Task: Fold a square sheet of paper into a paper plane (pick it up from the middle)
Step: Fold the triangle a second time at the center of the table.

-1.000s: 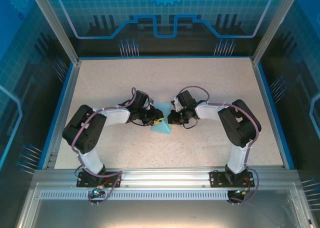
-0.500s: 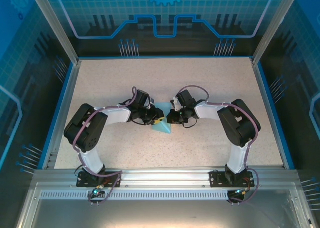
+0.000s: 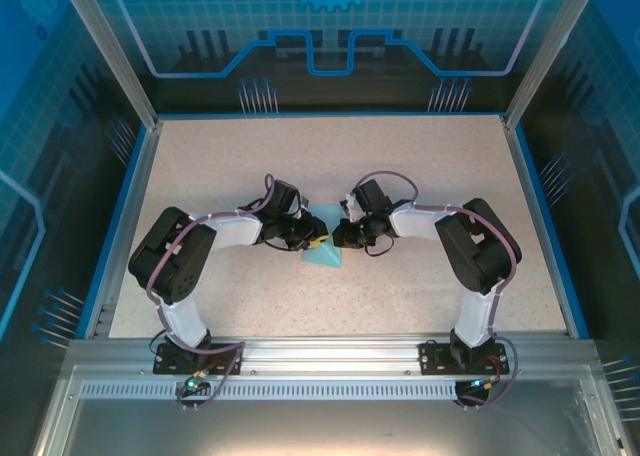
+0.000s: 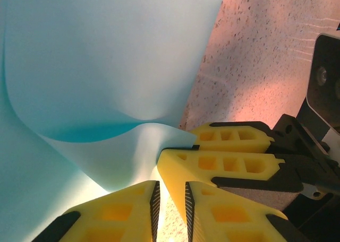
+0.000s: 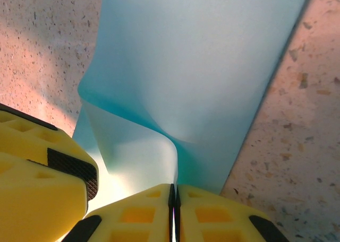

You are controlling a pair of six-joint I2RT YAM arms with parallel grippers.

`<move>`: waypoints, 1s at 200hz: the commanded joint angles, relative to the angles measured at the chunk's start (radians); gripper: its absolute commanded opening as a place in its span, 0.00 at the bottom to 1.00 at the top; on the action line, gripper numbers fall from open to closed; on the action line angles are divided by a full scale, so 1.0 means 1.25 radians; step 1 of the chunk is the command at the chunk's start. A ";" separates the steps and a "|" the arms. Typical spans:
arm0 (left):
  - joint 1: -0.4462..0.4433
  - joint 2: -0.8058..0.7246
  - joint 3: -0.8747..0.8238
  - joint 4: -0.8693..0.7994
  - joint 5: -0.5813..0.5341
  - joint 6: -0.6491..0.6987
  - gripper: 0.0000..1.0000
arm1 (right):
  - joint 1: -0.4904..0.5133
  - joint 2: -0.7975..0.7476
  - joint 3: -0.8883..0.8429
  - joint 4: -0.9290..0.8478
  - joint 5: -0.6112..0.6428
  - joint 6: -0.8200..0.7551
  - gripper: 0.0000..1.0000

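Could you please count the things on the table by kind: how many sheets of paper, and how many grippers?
square sheet of paper: 1
grippers: 2, the left gripper and the right gripper
total: 3

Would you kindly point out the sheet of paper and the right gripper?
sheet of paper point(image 3: 325, 257): top external view, on its near pointed part.
right gripper point(image 5: 173, 189): right wrist view, between its fingertips.

- From above, the left gripper point(image 3: 318, 242) and right gripper point(image 3: 340, 238) cover the middle of the square sheet of paper point(image 3: 327, 258) — their tips are too small to read.
- In the left wrist view the sheet runs off the top and left edges; whether paper lies between the left gripper's fingers point(image 4: 117, 215) is unclear.
- In the right wrist view the pinched edge vanishes between the right gripper's fingers point(image 5: 138, 218), which are cut off at the bottom edge.
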 commanded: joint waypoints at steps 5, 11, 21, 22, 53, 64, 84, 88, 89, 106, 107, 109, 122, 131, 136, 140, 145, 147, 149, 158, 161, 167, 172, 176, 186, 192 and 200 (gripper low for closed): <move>-0.006 0.024 0.024 0.000 0.005 0.003 0.22 | 0.013 0.021 0.000 0.000 -0.011 0.004 0.12; -0.007 0.026 0.024 0.000 0.004 0.005 0.22 | 0.013 0.021 -0.001 0.000 -0.012 0.004 0.12; -0.006 0.028 0.025 -0.002 0.000 0.007 0.21 | 0.013 0.020 -0.002 -0.001 -0.016 0.005 0.11; -0.006 0.029 0.026 -0.002 -0.001 0.007 0.21 | 0.013 0.020 -0.002 -0.001 -0.016 0.005 0.11; -0.006 0.034 0.033 -0.026 -0.021 0.019 0.18 | 0.014 0.012 -0.006 -0.002 -0.020 0.006 0.11; -0.006 0.033 0.035 -0.035 -0.028 0.025 0.18 | 0.014 0.009 -0.006 -0.003 -0.022 0.008 0.11; -0.006 0.037 0.039 -0.046 -0.036 0.033 0.17 | 0.014 0.005 -0.010 -0.005 -0.021 0.010 0.11; -0.007 0.038 0.039 -0.047 -0.037 0.035 0.17 | 0.014 0.006 -0.009 -0.006 -0.020 0.011 0.11; -0.007 0.038 0.039 -0.048 -0.037 0.035 0.17 | 0.013 0.005 -0.009 -0.006 -0.020 0.011 0.11; -0.007 0.043 0.042 -0.054 -0.039 0.041 0.17 | 0.014 0.003 -0.012 -0.008 -0.014 0.014 0.12; -0.007 0.044 0.042 -0.053 -0.039 0.041 0.16 | 0.014 0.003 -0.012 -0.007 -0.014 0.014 0.12; -0.007 0.045 0.041 -0.053 -0.039 0.041 0.17 | 0.014 0.002 -0.012 -0.008 -0.013 0.014 0.12; -0.006 0.049 0.041 -0.053 -0.038 0.041 0.16 | 0.014 0.004 -0.012 -0.010 -0.010 0.015 0.12; -0.007 0.051 0.041 -0.053 -0.040 0.042 0.16 | 0.014 0.004 -0.012 -0.011 -0.010 0.016 0.12; -0.007 0.052 0.043 -0.055 -0.040 0.043 0.16 | 0.015 0.004 -0.011 -0.012 -0.009 0.016 0.12; -0.007 0.052 0.043 -0.055 -0.041 0.043 0.16 | 0.015 0.004 -0.012 -0.012 -0.009 0.017 0.12; -0.007 0.053 0.043 -0.056 -0.042 0.045 0.16 | 0.015 0.003 -0.013 -0.012 -0.008 0.017 0.13; -0.006 0.053 0.044 -0.057 -0.043 0.045 0.16 | 0.015 0.003 -0.013 -0.012 -0.009 0.017 0.13; -0.006 0.053 0.044 -0.056 -0.043 0.045 0.16 | 0.015 0.003 -0.014 -0.012 -0.009 0.017 0.13; -0.006 0.053 0.045 -0.060 -0.045 0.047 0.15 | 0.015 0.003 -0.014 -0.013 -0.007 0.017 0.13; -0.006 0.053 0.045 -0.061 -0.046 0.048 0.15 | 0.015 0.002 -0.015 -0.014 -0.007 0.017 0.13; -0.006 0.054 0.046 -0.062 -0.046 0.050 0.15 | 0.015 0.000 -0.015 -0.014 -0.006 0.018 0.13; -0.007 0.054 0.047 -0.062 -0.046 0.050 0.15 | 0.015 -0.001 -0.016 -0.015 -0.006 0.019 0.13; -0.007 0.054 0.047 -0.062 -0.047 0.051 0.15 | 0.014 -0.001 -0.016 -0.015 -0.005 0.020 0.13; -0.006 0.056 0.048 -0.065 -0.046 0.052 0.15 | 0.016 -0.003 -0.016 -0.016 -0.005 0.020 0.13; -0.006 0.058 0.050 -0.065 -0.046 0.053 0.15 | 0.017 -0.005 -0.016 -0.018 -0.004 0.020 0.13; -0.007 0.060 0.050 -0.065 -0.046 0.053 0.15 | 0.017 -0.006 -0.016 -0.019 -0.002 0.021 0.13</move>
